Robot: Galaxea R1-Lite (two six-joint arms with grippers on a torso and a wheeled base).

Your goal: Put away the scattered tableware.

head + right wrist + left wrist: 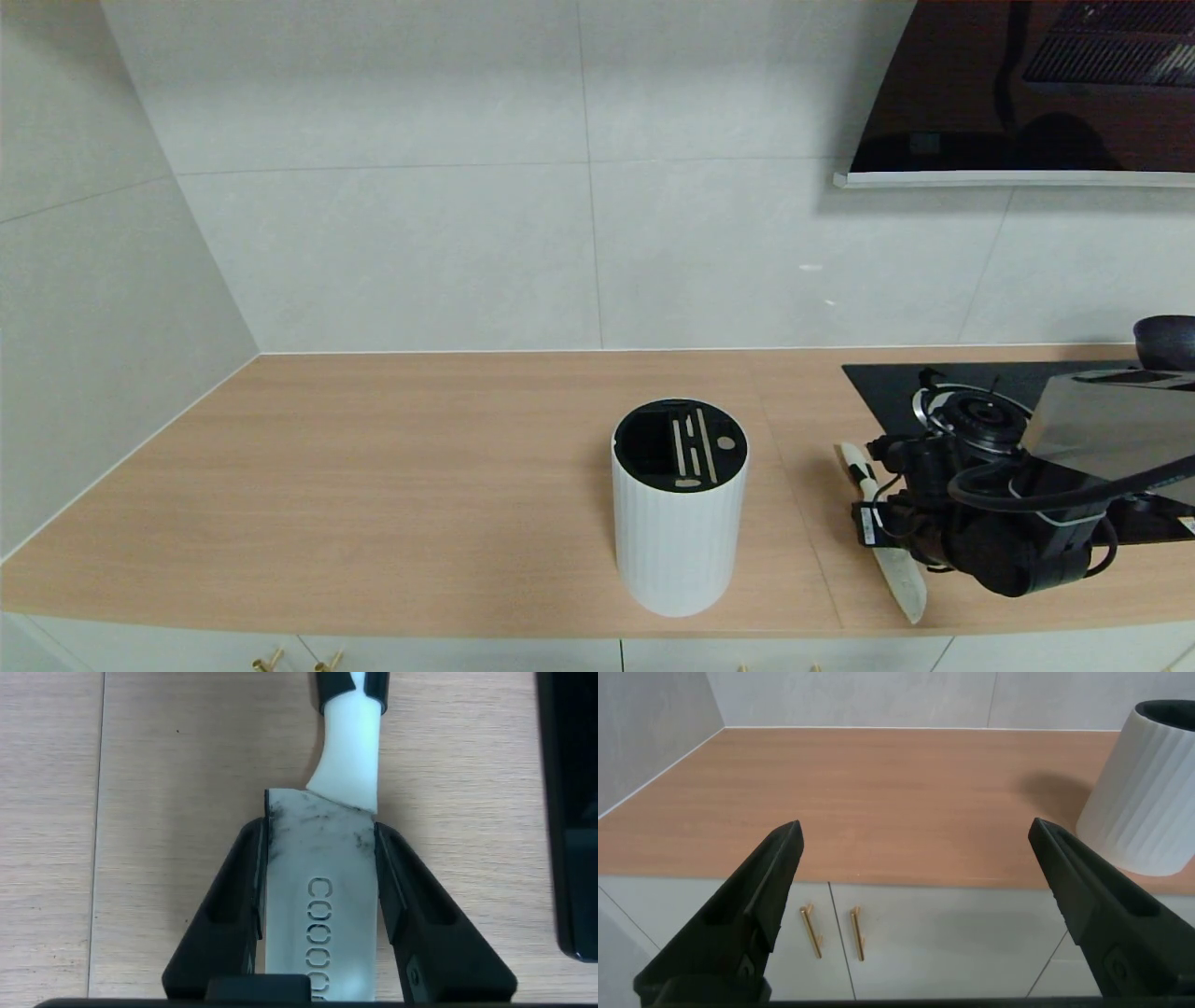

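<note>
You are pinching the knife (pixel 322 887) by 2 blade edges in the right gripper (pixel 320 833); the left gripper (pixel 917 835) is hanging open, empty. This thin grip is risking a slip.

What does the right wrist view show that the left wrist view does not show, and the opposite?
Only the right wrist view: the knife, with the right end effector shut on its blade, and the black stove edge. Only the left wrist view: the open left end effector, the white ribbed holder and gold cabinet handles. Both: the wooden countertop.
</note>
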